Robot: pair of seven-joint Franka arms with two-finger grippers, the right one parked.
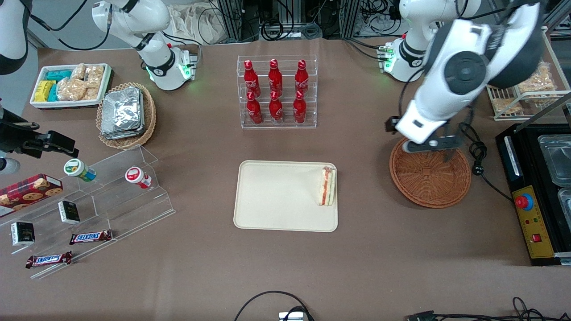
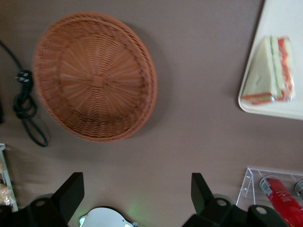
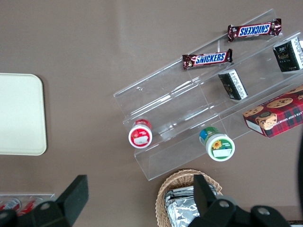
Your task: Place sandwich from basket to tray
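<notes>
Your brown table [image 1: 200,267] carries the tray [image 1: 276,200] at its middle, the basket [image 1: 430,178] toward the working arm's end and a rack of 6 red bottles [image 1: 276,91]. The gripper [image 1: 439,149] hangs above the basket, fingers spread. Toward the parked arm's end you have a clear stepped stand [image 1: 107,196] and a foil-pack basket [image 1: 126,115].

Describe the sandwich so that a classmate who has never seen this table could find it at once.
Start at the cream tray, the big flat rectangle nearer the front camera than the rack of red bottles. The sandwich lies on it, at the rim nearest the empty brown basket, over which the open claw hangs. It is the only pale bread wedge with red and green filling stripes.
</notes>
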